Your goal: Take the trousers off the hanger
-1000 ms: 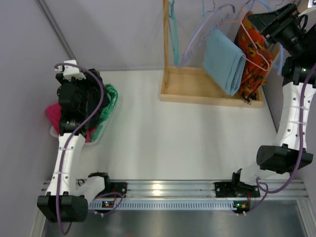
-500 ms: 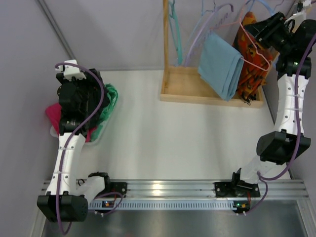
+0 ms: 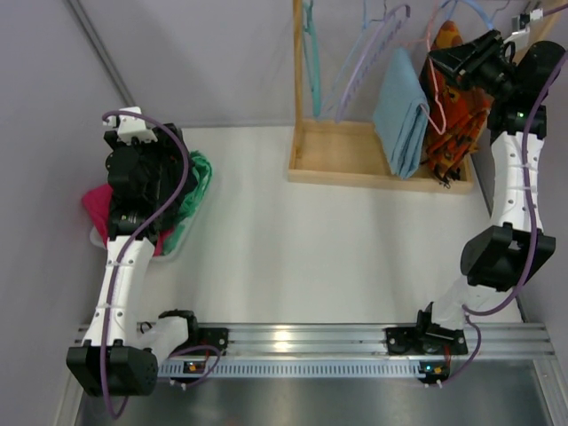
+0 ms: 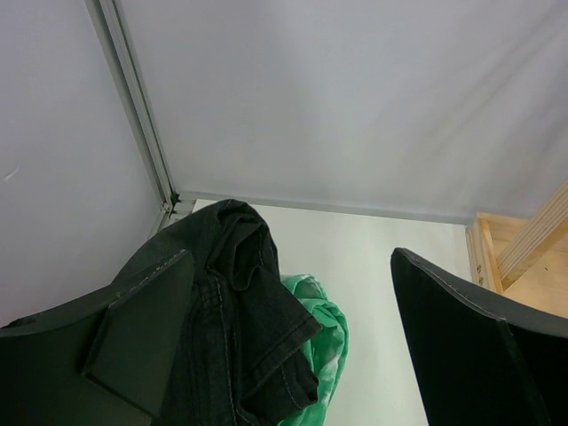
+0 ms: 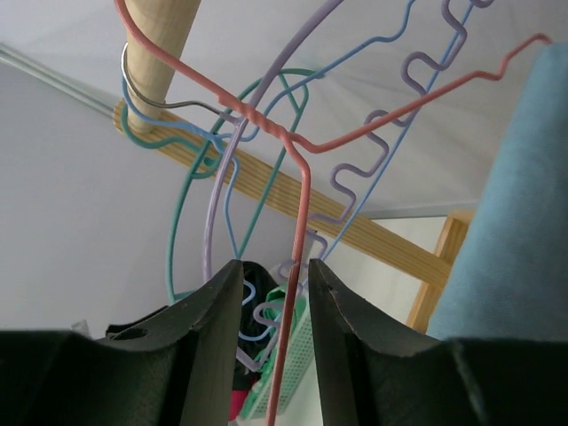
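Observation:
Orange patterned trousers (image 3: 461, 124) hang on a blue wire hanger at the right end of the wooden rack. Light blue trousers (image 3: 404, 111) hang folded on a pink one beside them on the left. My right gripper (image 3: 441, 64) is up at the hanger necks. In the right wrist view its fingers (image 5: 209, 319) stand either side of the pink hanger's stem (image 5: 300, 231), narrowed, with a gap showing on each side of the wire. My left gripper (image 4: 291, 266) is wide open above black jeans (image 4: 240, 311) and holds nothing.
The wooden rod (image 5: 160, 35) also carries teal, purple and blue wire hangers. The rack's wooden base tray (image 3: 355, 164) sits at the back right. A white basket (image 3: 98, 238) at the left holds green cloth (image 3: 200, 177), pink cloth (image 3: 93, 206) and the black jeans.
My right gripper has moved left onto the pink hanger's stem and its jaws have narrowed round it. The blue trousers have swung. The left arm has not moved.

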Available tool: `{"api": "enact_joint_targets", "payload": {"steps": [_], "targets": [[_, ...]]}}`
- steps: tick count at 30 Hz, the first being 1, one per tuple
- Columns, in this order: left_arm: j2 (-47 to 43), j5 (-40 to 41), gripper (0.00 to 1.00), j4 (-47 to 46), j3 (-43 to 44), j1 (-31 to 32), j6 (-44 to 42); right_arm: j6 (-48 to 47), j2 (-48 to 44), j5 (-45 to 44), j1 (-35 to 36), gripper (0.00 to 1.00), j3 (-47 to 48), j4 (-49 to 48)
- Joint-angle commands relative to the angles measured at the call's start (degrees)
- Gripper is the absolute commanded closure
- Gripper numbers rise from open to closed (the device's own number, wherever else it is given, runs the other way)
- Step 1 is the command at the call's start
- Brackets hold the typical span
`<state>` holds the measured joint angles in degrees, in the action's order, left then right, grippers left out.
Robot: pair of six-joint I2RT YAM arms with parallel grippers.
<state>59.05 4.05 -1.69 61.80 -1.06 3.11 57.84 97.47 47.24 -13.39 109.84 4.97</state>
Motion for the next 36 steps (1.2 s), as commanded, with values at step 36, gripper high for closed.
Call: {"api": "enact_joint_targets", "payload": {"steps": [36], "targets": [[-0.34, -0.45, 0.02, -0.85, 1.66, 0.44, 0.22, 4.47, 2.02, -18.24, 12.95, 0.59, -2.09, -10.86]]}}
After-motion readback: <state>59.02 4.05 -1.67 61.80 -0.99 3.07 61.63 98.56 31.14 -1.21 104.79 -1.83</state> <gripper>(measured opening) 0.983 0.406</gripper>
